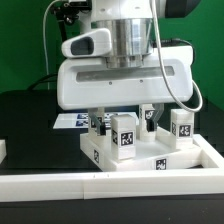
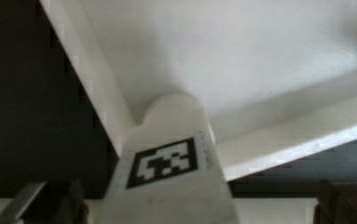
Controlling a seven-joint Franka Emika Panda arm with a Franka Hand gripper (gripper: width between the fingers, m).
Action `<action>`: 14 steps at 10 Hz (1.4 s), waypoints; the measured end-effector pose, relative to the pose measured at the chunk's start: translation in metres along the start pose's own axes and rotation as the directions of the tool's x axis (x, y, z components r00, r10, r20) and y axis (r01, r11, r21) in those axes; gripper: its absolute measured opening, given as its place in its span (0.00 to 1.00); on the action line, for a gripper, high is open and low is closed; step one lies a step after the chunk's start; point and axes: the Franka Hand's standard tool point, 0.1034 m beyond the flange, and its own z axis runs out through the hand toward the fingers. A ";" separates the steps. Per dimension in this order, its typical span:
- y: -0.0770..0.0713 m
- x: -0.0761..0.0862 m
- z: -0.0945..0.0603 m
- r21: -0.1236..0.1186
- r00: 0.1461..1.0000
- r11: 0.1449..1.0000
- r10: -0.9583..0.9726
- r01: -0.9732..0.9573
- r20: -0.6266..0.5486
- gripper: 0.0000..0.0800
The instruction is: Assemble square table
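Arm stooped low over the square table's slab

The gripper hangs with its fingers spread wide, gripping nothing, straddling one upright tagged leg (its tag shows plainly in the wrist view). The slab lies on the black table, just inside the white border bar; another leg stands toward the exterior view's right.

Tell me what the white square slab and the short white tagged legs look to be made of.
White square slab with raised rim: apparently hard plastic, matte white with uniform colour and crisp moulded edges; it could also be printed.
Short white blocky leg: seemingly the same matte white plastic, with a flat black-and-white tag, likely a paper or vinyl sticker. Up close, the leg shows a smooth, dull surface.
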 end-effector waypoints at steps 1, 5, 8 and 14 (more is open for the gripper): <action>-0.001 0.000 0.000 0.000 1.000 1.000 -0.013 0.013 -0.002 0.81; -0.001 0.000 0.000 0.000 1.000 1.000 -0.018 0.018 -0.002 0.65; 0.003 0.000 0.000 -0.002 1.000 1.000 -0.007 0.007 -0.003 0.37; 0.004 -0.001 0.001 0.008 0.955 0.955 0.296 -0.296 -0.023 0.37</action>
